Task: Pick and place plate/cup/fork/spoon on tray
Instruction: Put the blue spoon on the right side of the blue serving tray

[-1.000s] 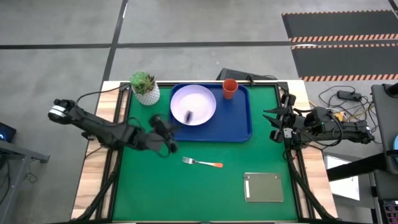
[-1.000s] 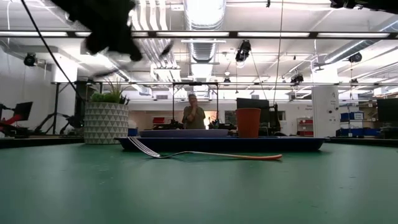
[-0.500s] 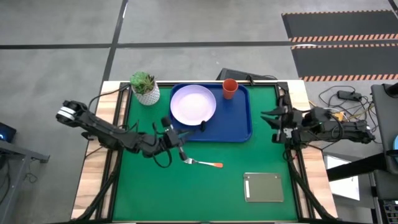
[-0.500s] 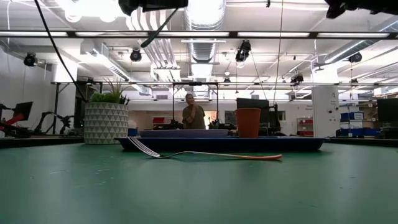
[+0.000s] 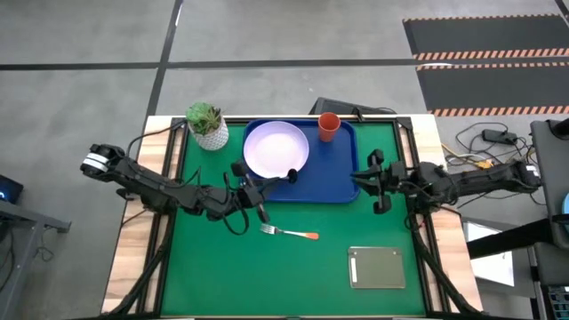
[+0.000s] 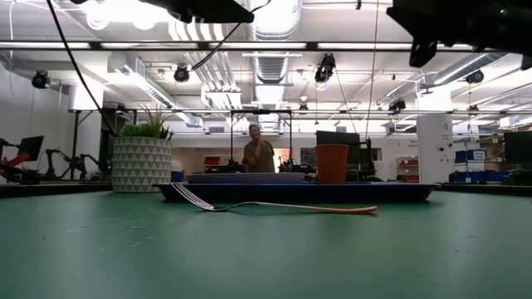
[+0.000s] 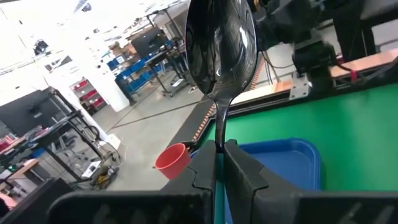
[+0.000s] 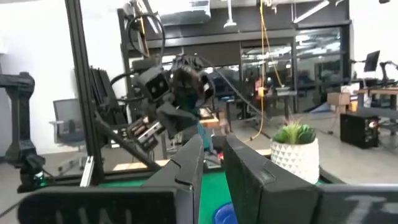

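Jaws, left: the left gripper (image 5: 264, 191) hangs above the bench just off the near edge of the tray (image 5: 347, 182), clamped on the neck of the spoon (image 7: 219, 56); the left wrist view shows the black bowl standing up out of the closed fingers (image 7: 202, 177), the handle hidden between them.
Spoon: held in the air, its bowl reaching over the tray's near rim beside the plate (image 5: 276, 148), not yet resting on anything.
Plate: lying inside the tray, at its left half.
Fork: flat on the green bench (image 5: 204, 267), on the near side of the tray and apart from it, tines toward the left gripper, orange handle (image 5: 307, 236) pointing away (the low view shows it in front of the tray's edge).
Cup: upright (image 5: 328, 126) in the tray's far right corner.
Jaws, right: the right gripper (image 5: 372, 182) hovers at the tray's right edge, holding nothing; its fingers (image 8: 186, 168) stand slightly apart in the right wrist view.
Step in hand: by my reading, placing the spoon, with plate and cup already set.
Next move: likely hold the spoon in place with the left gripper while the right one reaches in and closes on it, the left opening to hand it over; the slim neck could twist in the grip.
Left over: the fork.
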Controlling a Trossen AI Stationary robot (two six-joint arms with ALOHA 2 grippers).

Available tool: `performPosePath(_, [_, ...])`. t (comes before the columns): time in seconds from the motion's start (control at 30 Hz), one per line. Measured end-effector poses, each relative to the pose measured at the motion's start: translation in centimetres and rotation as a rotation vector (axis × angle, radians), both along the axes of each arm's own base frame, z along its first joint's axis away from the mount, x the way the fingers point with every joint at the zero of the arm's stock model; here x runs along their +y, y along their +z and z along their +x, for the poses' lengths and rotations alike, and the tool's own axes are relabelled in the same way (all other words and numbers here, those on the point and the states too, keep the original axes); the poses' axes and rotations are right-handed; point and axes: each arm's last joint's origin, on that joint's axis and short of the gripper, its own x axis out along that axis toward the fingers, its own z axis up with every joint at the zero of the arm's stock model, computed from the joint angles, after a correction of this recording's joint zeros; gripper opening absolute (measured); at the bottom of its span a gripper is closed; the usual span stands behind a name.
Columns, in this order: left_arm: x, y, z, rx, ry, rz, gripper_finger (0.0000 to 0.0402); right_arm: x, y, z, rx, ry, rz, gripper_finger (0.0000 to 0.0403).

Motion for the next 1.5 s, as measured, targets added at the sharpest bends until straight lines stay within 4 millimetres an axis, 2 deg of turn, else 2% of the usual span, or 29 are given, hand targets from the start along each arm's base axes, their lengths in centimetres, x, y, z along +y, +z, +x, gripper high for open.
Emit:
performPosePath(0.23, [0.0, -0.4, 0.0, 0.041, 0.002, 0.012, 0.0000, 0.9, -1.3, 2.1, 0.024, 0.043, -0.008, 0.0052])
performPosePath(0.37, [0.0, -1.2, -0.2, 0.062, 0.007, 0.018, 0.0000, 1.5, -1.2, 4.1, 0.026, 0.039, -0.048, 0.0052])
performPosePath(0.53, [0.3, -2.9, -1.3, 0.089, 0.211, 0.029, 0.0000, 2.5, -0.3, 7.4, 0.039, -0.004, -0.166, 0.0052])
performPosePath(0.6, [0.4, -3.3, -1.6, 0.094, 0.280, 0.036, 0.0000, 2.8, -0.1, 8.7, 0.051, -0.042, -0.213, 0.0052])
performPosePath(0.77, [0.3, -3.6, -1.9, 0.090, 0.307, 0.034, 0.0000, 2.8, 0.6, 11.9, 0.074, -0.191, -0.250, 0.0052])
performPosePath(0.9, [0.4, -4.0, -1.8, 0.085, 0.351, 0.026, 0.0000, 2.6, 1.0, 14.2, 0.087, -0.321, -0.224, 0.0052])
performPosePath(1.03, [0.5, -4.0, -1.9, 0.059, 0.433, 0.017, 0.0000, 2.5, 1.6, 16.0, 0.067, -0.360, -0.170, 0.0053])
performPosePath(1.17, [0.6, -4.1, -2.0, 0.041, 0.484, 0.007, 0.0000, 2.3, 2.2, 17.5, 0.051, -0.373, -0.162, 0.0077])
performPosePath(1.5, [0.5, -3.9, -1.8, -0.007, 0.479, -0.025, 0.0000, 0.8, 2.9, 20.8, 0.037, -0.415, -0.066, 0.0179])
